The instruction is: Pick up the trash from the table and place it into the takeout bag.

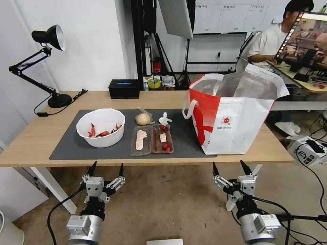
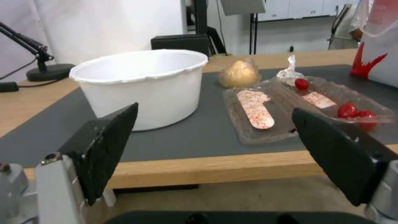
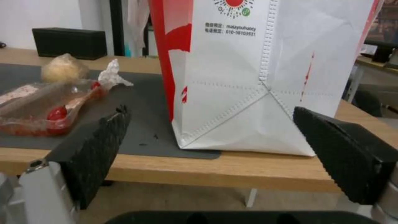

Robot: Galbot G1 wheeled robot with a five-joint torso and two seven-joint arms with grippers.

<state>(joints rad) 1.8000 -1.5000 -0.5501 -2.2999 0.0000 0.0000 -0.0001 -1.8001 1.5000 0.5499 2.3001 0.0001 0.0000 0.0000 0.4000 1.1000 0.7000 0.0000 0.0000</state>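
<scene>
On the table (image 1: 41, 136), a dark grey mat (image 1: 68, 149) with its long axis running left to right. Toward the mat's left end, a white round bowl (image 1: 100, 127) holding red crayfish shells (image 1: 102, 132). Just right of the bowl, a clear hinged tray (image 1: 152, 139) lying opened flat, its two halves side by side, each half's long axis running from the near edge toward the far edge; small red bits (image 1: 166, 147) in the right half. Behind the tray, a wrapped beige bun (image 1: 143, 118) and, just to its right, a crumpled white tissue (image 1: 165, 119). At the mat's right end, the takeout bag (image 1: 235, 115) standing upright, mouth open upward, red logo (image 1: 226, 120) facing the near edge, one loop handle (image 1: 188, 108) hanging on its left side. Below the near edge, well apart from everything: left gripper (image 1: 106, 169) with fingers spread wide, tips pointing up toward the bowl; right gripper (image 1: 231, 167) likewise spread, empty, tips pointing toward the bag. At the far edge, a black box (image 1: 123, 88) and a desk lamp (image 1: 44, 61).
</scene>
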